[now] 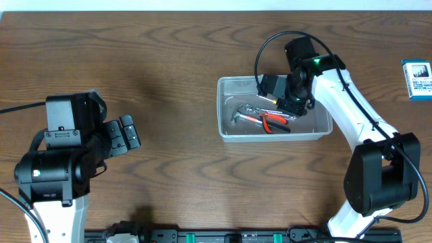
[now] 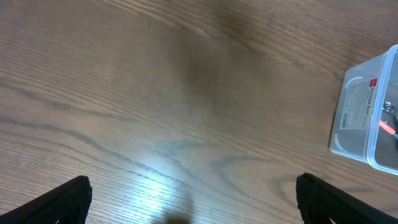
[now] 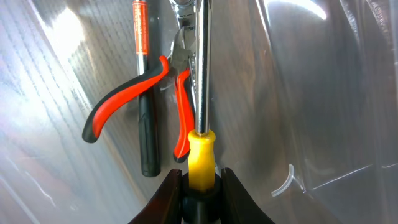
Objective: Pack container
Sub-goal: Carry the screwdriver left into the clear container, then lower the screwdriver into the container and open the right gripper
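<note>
Wood-grain desk point(image 1: 169, 54) carries the container point(image 1: 221, 108), in which the right hand point(image 3: 200, 182) pinches a yellow-handled screwdriver point(image 3: 201, 155), shaft alongside the pliers point(image 3: 180, 118), while the spread left hand point(image 1: 125, 133) waits well apart

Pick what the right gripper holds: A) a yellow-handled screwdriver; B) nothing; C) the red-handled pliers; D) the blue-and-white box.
A: in the right wrist view the right gripper has its fingers closed on either side of the yellow-handled screwdriver, while the red-handled pliers lie loose in the container.
</note>
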Controlling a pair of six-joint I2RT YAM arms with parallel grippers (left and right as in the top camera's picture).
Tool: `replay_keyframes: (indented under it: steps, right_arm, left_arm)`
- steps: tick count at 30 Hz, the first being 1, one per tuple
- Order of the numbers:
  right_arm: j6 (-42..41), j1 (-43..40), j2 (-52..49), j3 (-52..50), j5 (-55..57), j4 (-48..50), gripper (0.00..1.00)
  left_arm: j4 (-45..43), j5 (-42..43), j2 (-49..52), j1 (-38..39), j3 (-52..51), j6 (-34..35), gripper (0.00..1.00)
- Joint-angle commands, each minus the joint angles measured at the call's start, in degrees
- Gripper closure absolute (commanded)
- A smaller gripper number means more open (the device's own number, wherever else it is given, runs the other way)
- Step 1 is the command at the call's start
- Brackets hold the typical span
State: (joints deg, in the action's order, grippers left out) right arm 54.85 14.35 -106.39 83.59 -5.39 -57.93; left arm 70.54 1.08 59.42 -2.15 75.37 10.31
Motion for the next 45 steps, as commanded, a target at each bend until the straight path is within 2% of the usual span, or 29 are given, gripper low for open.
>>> replay_keyframes:
  steps: [1, 26, 29, 33, 37, 43, 45]
  right_arm:
    - [1.2, 0.6, 1.4, -0.5, -0.9, 0.3, 0.84]
    - [1.1, 0.6, 1.3, -5.4, -2.2, 2.9, 0.81]
    - [1.1, 0.6, 1.3, -5.4, -2.2, 3.5, 0.76]
    - [1.1, 0.6, 1.3, -5.4, -2.2, 4.0, 0.76]
    - [0.9, 0.6, 1.3, -5.4, -2.3, 4.6, 0.65]
    - [0.2, 0.7, 1.3, -4.9, -2.4, 5.6, 0.56]
    - [-1.8, 0.7, 1.5, -3.9, -2.4, 6.1, 0.36]
  left_arm:
    - [0.2, -0.3, 0.1, -0.2, 0.8, 0.1, 0.02]
    - [0.1, -0.3, 0.1, -0.2, 0.8, 0.1, 0.02]
    - [0.1, -0.3, 0.1, -0.2, 0.8, 0.1, 0.02]
    - [0.1, -0.3, 0.1, -0.2, 0.8, 0.1, 0.02]
    - [0.1, -0.3, 0.1, -0.2, 0.8, 0.1, 0.02]
    - [0.1, -0.3, 0.1, -0.2, 0.8, 0.1, 0.02]
    - [0.1, -0.3, 0.1, -0.2, 0.8, 0.1, 0.02]
